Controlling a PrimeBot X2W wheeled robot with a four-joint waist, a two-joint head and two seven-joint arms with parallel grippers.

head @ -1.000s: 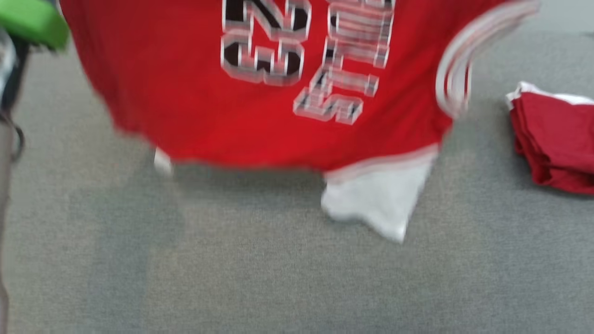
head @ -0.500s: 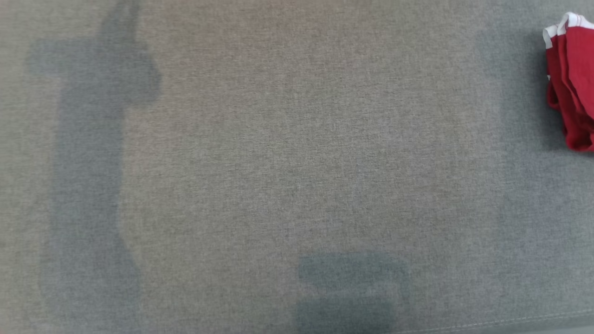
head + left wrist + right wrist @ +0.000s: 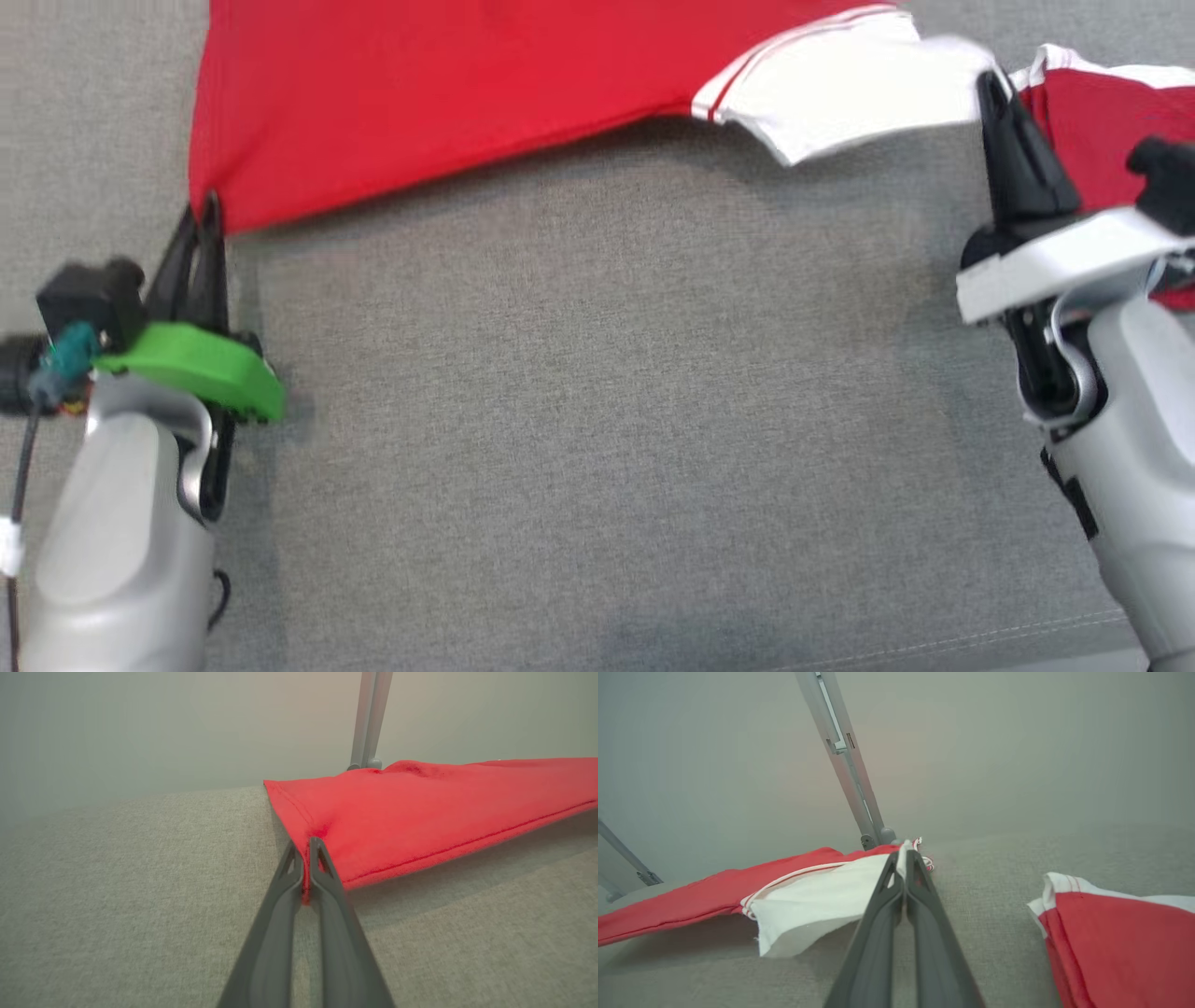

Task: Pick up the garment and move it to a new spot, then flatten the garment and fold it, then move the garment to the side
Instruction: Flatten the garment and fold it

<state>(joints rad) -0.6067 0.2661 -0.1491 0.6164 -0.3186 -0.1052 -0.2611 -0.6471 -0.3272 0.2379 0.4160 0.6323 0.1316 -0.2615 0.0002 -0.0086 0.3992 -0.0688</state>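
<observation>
At the left, the left gripper (image 3: 207, 210), two long dark fingers under a green bracket, is pinched closed on a corner of a red cloth sports jersey with white trim (image 3: 448, 84). The left wrist view shows the hem squeezed between the tips. The jersey stretches across the top of the grey woven fabric surface (image 3: 597, 392), and its near edge is held just above that surface, casting a shadow. Further right, a white panel (image 3: 840, 89) of the jersey leads to the right gripper (image 3: 991, 89), likewise clamped closed on the cloth. At the far right, near that gripper, lies a separate folded pile of red and white garments (image 3: 1097, 126). The jersey looks light, soft and limp. It will likely sag between the two holds, so corners and hems are the best places to grip, kept taut to flatten it.
</observation>
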